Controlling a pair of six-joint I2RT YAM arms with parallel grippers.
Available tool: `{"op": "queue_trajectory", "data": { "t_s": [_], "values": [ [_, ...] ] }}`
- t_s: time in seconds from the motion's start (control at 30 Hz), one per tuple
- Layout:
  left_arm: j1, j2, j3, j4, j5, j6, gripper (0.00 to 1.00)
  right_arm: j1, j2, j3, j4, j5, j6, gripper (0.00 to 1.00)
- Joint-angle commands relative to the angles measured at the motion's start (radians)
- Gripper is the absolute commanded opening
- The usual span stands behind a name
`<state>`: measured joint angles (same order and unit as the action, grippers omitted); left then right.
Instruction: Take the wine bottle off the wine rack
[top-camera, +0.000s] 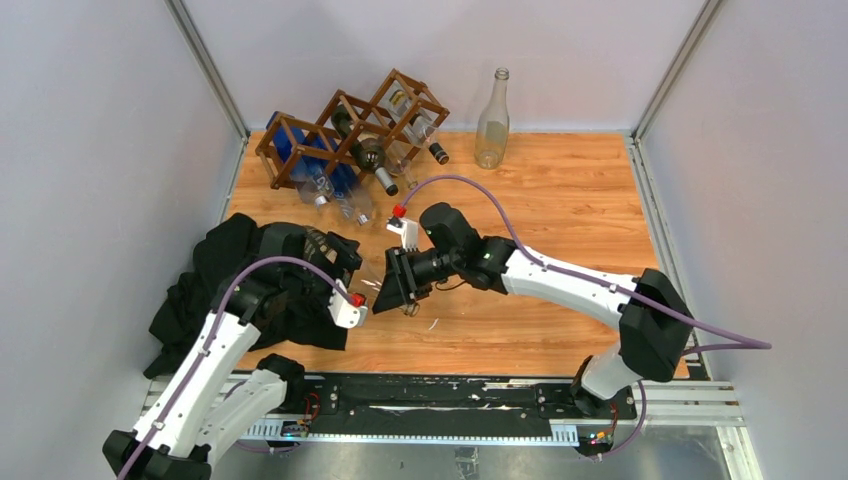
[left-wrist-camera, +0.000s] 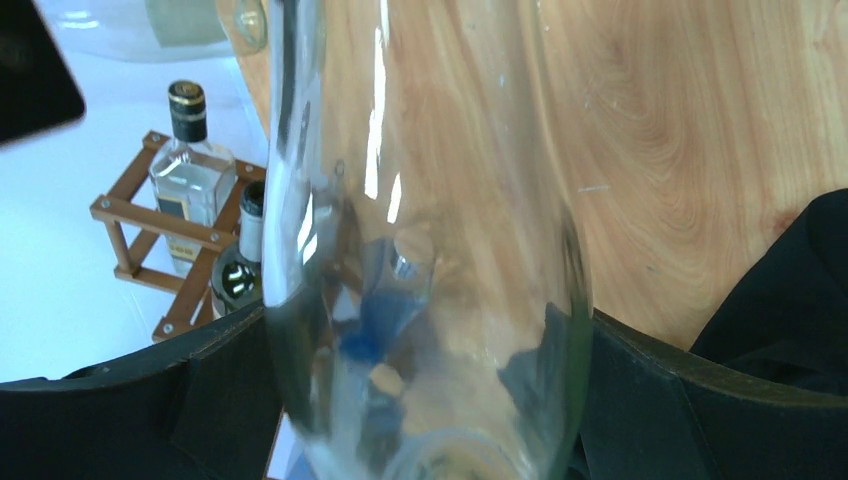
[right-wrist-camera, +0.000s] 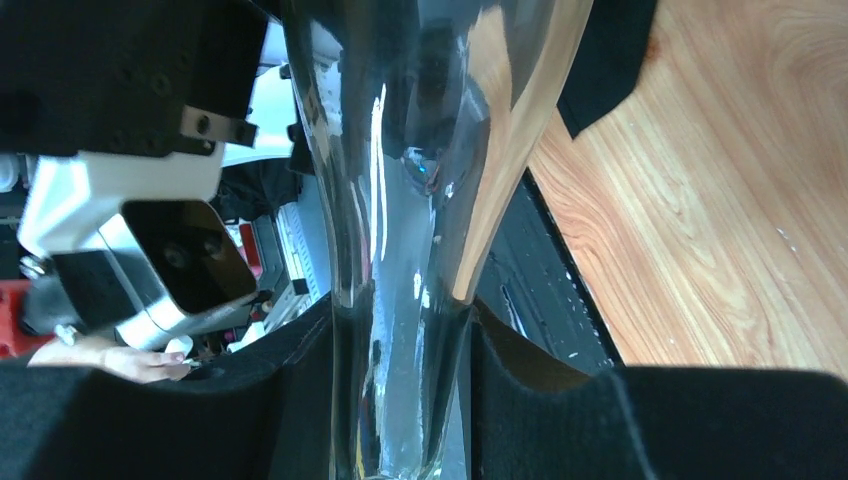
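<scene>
The clear, smooth glass wine bottle (left-wrist-camera: 430, 200) fills both wrist views and lies roughly level above the wood-grain laminate table (top-camera: 560, 200), clear of the rack.

- **Left side:** a crumpled black cloth (top-camera: 200, 280) lies over the table's left edge, under the left arm.
- **Left gripper** (left-wrist-camera: 430, 400): its black padded fingers (left-wrist-camera: 220, 390) are open on either side of the bottle's wide body.
- **Right gripper** (right-wrist-camera: 400, 380): its jaws are clamped on the narrower neck end of the same bottle. The two grippers face each other near the middle of the table, toward its near edge.
- **Back left:** the dark brown wooden lattice wine rack (top-camera: 345, 130), made of thin slats in diamond cells, stands diagonally near the rear wall, well apart from the held bottle. Its cells hold a blue bottle (top-camera: 300, 150), a dark bottle (top-camera: 365, 150) and a clear labelled bottle (top-camera: 410, 115), with their necks pointing toward the arms.
- **Back centre:** a tall, empty clear glass bottle (top-camera: 492, 120) stands upright just to the right of the rack.
- **Right side:** open table surface extends to the right edge, and pale flat walls enclose three sides.
</scene>
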<state>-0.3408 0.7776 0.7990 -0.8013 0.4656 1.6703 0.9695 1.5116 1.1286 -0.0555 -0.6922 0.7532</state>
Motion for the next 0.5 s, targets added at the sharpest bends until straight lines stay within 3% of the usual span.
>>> {"op": "queue_trajectory", "data": {
  "t_s": [0.0,0.2,0.37,0.47],
  "values": [
    [-0.058,-0.032,-0.009,0.076,0.068,0.004,1.00,0.054,-0.001,0.129,0.200,-0.100,-0.086,0.00],
    [-0.097,-0.029,0.026,0.076,0.077,-0.063,0.96,0.054,0.039,0.154,0.201,-0.098,-0.089,0.00],
    [-0.099,-0.015,0.041,0.076,0.057,-0.061,0.71,0.054,0.039,0.153,0.205,-0.097,-0.095,0.00],
    [-0.102,-0.015,0.037,0.075,0.058,-0.025,0.41,0.052,0.040,0.168,0.162,-0.084,-0.126,0.00]
  ]
}}
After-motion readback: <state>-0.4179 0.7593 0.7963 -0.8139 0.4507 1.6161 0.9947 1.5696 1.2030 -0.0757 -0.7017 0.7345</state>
